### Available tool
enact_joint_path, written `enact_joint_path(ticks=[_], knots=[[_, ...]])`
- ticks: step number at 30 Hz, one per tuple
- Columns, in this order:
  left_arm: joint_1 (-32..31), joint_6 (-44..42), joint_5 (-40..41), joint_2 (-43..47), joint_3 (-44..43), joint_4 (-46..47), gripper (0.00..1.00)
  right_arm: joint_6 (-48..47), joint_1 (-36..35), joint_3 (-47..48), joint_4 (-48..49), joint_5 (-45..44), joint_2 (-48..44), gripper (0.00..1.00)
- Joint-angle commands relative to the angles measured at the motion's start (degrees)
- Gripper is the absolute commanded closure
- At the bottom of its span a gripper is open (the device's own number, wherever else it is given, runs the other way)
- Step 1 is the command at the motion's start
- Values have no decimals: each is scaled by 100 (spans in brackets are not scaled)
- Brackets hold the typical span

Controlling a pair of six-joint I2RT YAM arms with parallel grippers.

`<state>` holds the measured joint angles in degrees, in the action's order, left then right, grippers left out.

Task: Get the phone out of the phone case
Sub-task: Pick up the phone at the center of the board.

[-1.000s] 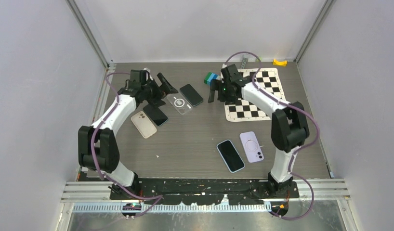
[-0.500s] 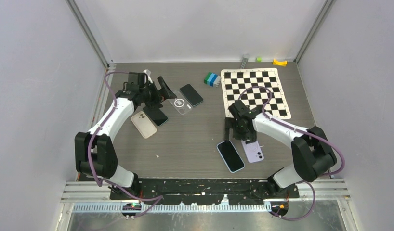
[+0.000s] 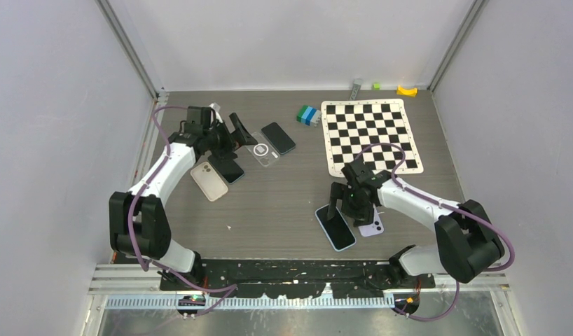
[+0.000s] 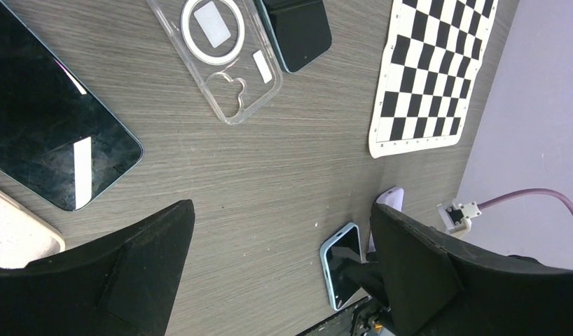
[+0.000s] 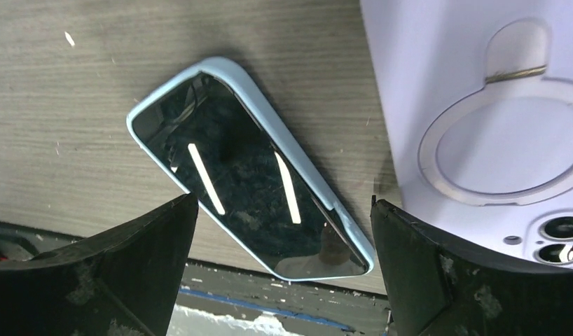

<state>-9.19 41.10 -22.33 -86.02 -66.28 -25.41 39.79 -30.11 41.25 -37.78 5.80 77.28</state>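
Fingers (image 5: 129,266) wide open on the right gripper (image 5: 284,203) over the blue-cased phone (image 5: 249,168), lilac phone (image 5: 480,105) just beside, left gripper (image 4: 282,208) gaping too near the clear case (image 4: 217,56).

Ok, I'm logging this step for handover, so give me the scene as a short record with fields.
right tool: open, over the blue-cased phone, gripping nothing
left tool: open, holding nothing
blue-cased phone: screen up, in its case
purple phone: face down, beside the blue-cased phone
clear case: empty, near the left tool
task: not yet done
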Motion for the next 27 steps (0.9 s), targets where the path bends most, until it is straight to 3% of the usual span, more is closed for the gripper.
enact_joint_path(ticks=[1,8,18,27], knots=[[39,-31,-158,-28,46,72,0,19,-15,-140,59,676,-223,0],[36,-97,-117,-38,-5,4,0,74,-775,-121,62,622,-159,0],[40,-303,122,31,-95,-243,0,313,-1689,461,-382,-1306,630,0],[40,-534,468,356,96,-222,0,402,-1928,557,-311,-1691,1080,2]])
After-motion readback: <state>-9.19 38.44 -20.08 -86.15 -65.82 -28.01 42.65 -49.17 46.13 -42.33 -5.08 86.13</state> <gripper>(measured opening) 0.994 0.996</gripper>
